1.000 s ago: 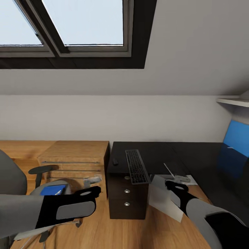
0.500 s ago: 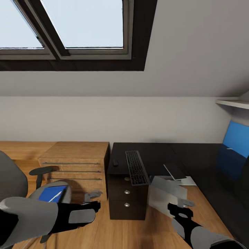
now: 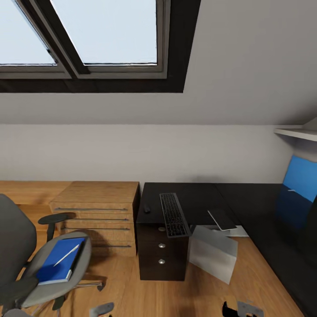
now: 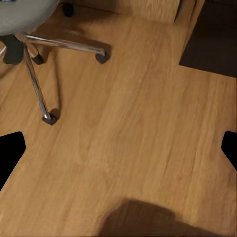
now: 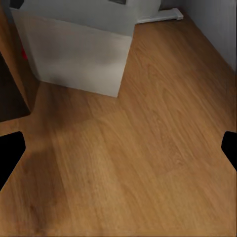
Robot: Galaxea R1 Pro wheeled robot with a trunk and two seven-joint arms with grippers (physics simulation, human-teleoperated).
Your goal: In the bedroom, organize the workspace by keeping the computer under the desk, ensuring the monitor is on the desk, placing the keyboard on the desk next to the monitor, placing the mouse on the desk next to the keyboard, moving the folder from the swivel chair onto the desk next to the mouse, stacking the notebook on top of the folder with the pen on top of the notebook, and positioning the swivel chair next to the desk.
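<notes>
The black desk (image 3: 200, 193) carries the keyboard (image 3: 174, 214), with the small mouse (image 3: 146, 209) to its left. The white computer (image 3: 213, 254) (image 5: 79, 54) stands tilted on the floor in the desk's corner. A dark flat slab (image 3: 222, 219) with pale edges lies on the desk behind it; I cannot tell what it is. At the left, the swivel chair (image 3: 17, 246) holds the blue folder (image 3: 55, 266) with the pen (image 3: 67, 255) on top. My left gripper (image 3: 102, 309) (image 4: 118, 153) hangs open over bare floor near the chair's chrome base (image 4: 37, 74). My right gripper (image 3: 240, 309) (image 5: 118, 148) is open above the floor in front of the computer.
A light wooden drawer chest (image 3: 97, 211) stands against the desk's left side. The desk's drawer unit (image 3: 161, 253) faces me, and a blue back panel (image 3: 301, 176) rises at the right. A white strip (image 5: 158, 17) lies on the floor behind the computer. Skylights (image 3: 105, 31) are overhead.
Both arms have dropped from in front of me to the bottom edge of the head view. The folder and pen on the chair seat are now uncovered.
</notes>
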